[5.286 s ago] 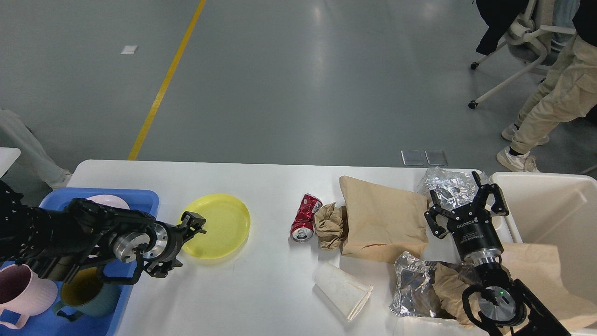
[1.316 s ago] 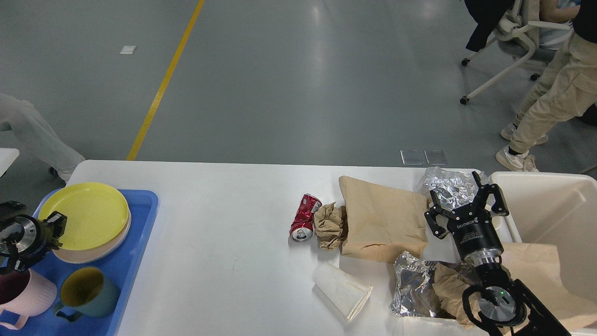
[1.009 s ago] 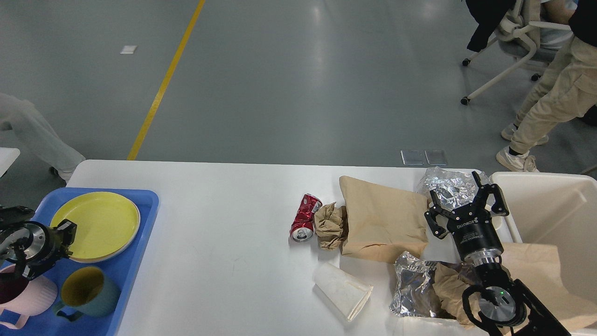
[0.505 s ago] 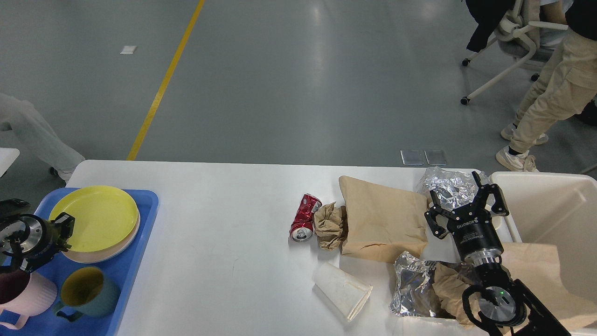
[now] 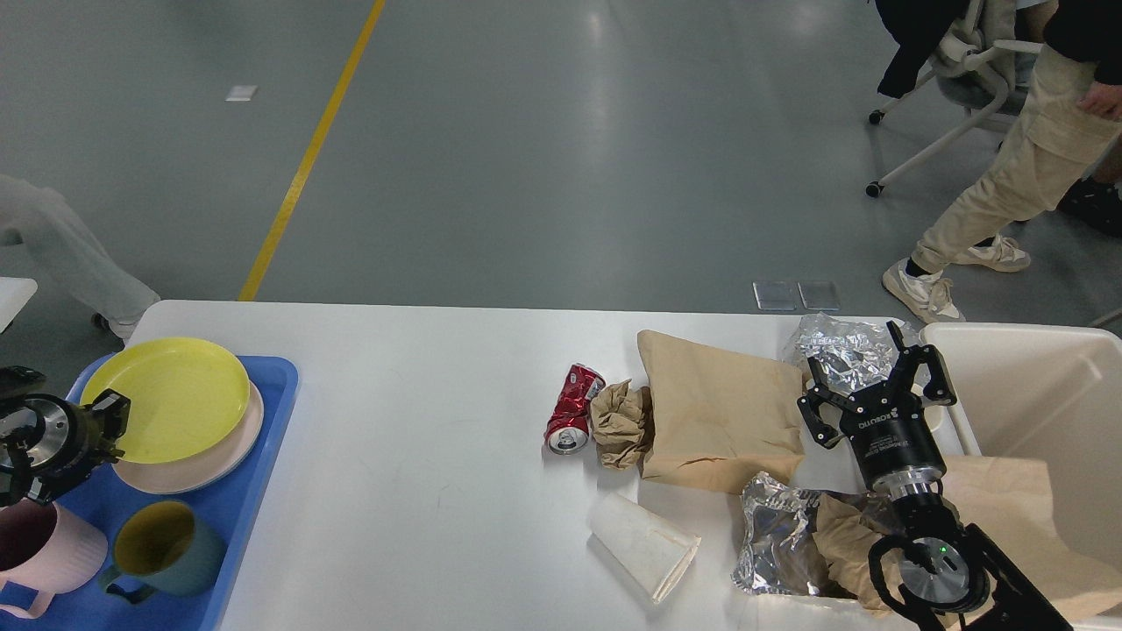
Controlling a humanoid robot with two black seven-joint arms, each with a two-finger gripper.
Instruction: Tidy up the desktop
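Observation:
The white desktop (image 5: 421,368) carries litter on its right half: a crushed red can (image 5: 574,407), a crumpled brown paper wad (image 5: 621,425), a flat brown paper bag (image 5: 719,412), two foil wrappers (image 5: 846,346) (image 5: 780,543) and a white paper cup (image 5: 644,543) lying on its side. At the left edge my left gripper (image 5: 110,419) is shut on the rim of a yellow plate (image 5: 166,399), holding it just over a pink plate (image 5: 210,456) in the blue tray (image 5: 254,491). My right gripper (image 5: 869,372) stands open above the far foil wrapper, holding nothing.
A pink mug (image 5: 44,548) and a teal mug (image 5: 162,548) stand in the tray's near part. A cream bin (image 5: 1043,403) sits at the desktop's right end, with brown paper draped over its near rim. A person and a wheeled chair are beyond, far right.
My left gripper carried the yellow plate from the desktop to the tray, over the pink plate; in the last half second it shifted slightly up and left. The right arm has stayed still.

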